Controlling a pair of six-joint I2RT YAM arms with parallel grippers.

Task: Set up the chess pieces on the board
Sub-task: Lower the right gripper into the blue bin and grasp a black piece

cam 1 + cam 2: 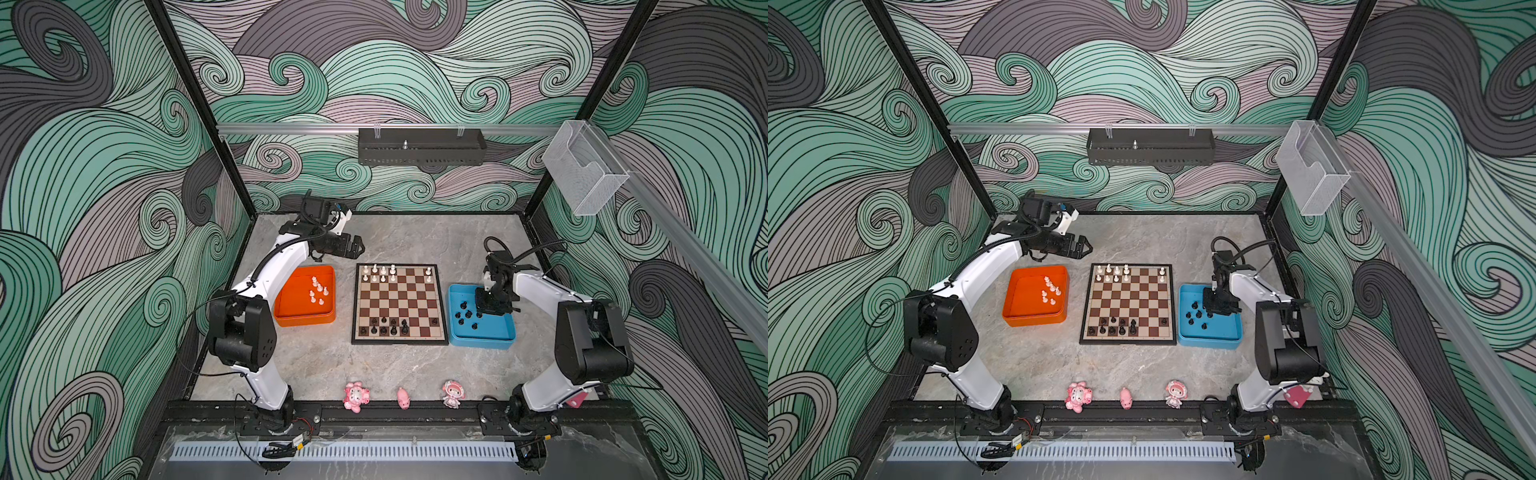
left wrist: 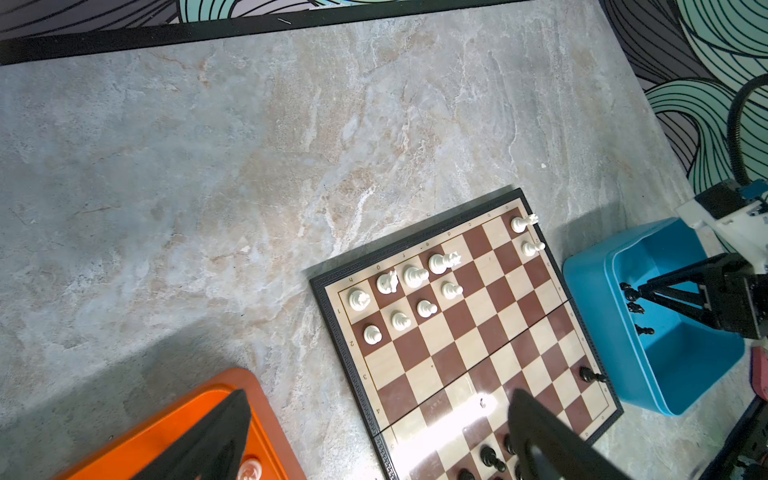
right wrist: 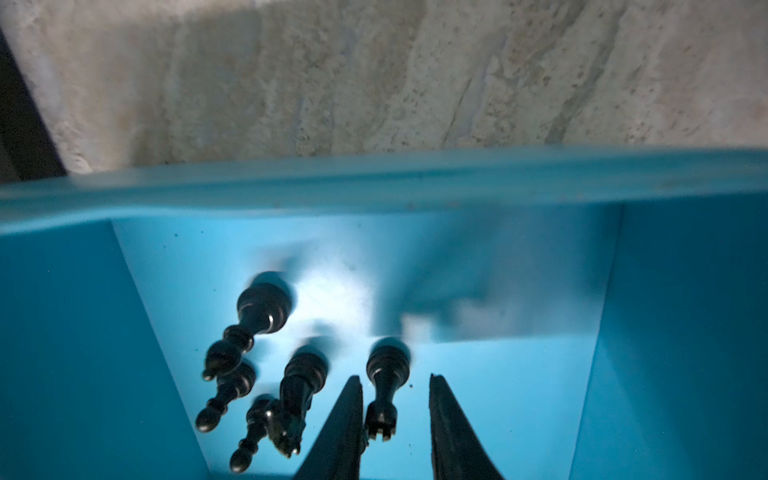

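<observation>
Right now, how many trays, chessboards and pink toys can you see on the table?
Trays: 2, the orange tray and the blue tray
Board: 1
Pink toys: 4
Total: 7

Blurred rim of blue tray (image 3: 374, 183); right hand (image 3: 392, 379) fingers cropped at picture edge.

Grey marble-look tabletop (image 1: 415, 241), and dead centre on it sits the chessboard (image 1: 400, 304), lying flat and square to the table edges. To the chessboard's left in both top views there's the orange tray (image 1: 305, 320), with a strip of bare marble between them. On the chessboard's right, the blue tray (image 1: 1208, 343) is tucked just beside its frame. Well out from the chessboard's near edge, in a row along the table's front: a pink-and-white figurine (image 1: 356, 396), a little pink pig (image 1: 403, 399) and a pink-bonneted doll (image 1: 453, 393).
</observation>
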